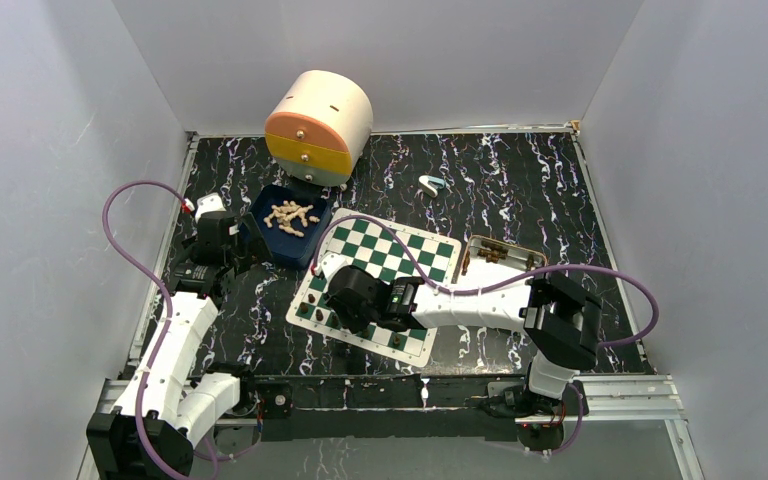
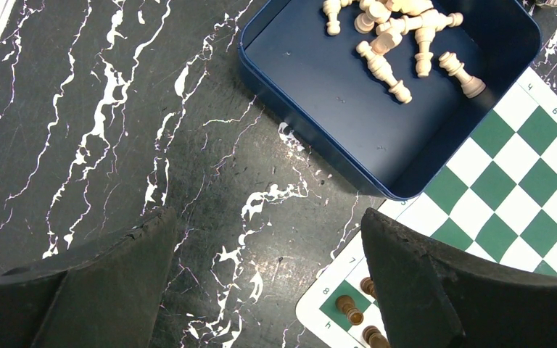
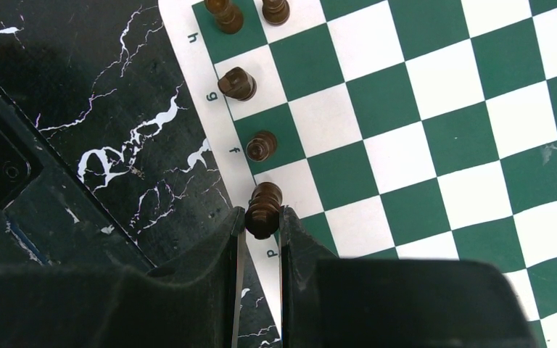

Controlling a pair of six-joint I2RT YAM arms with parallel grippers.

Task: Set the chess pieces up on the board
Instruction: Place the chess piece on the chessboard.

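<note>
piece: dark brown turned wooden chess piece [image 3: 263, 210], on the green-and-white chequered board [image 3: 442, 145], by the table's near edge.
right pincer [image 3: 262, 221]: pinched that piece.
left pincer [image 2: 268, 254]: spread, empty.
handling: looked light, stiff, tippy; best held mid-body.

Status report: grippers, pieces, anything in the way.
Right gripper shut on a dark piece at the edge of the board. Left gripper open, empty, near the blue tray of pale pieces. Neighbouring dark pieces stand apart; nothing blocking.

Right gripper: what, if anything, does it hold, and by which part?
A dark brown chess piece, pinched by its sides between the two fingertips; exact height unclear.
</note>
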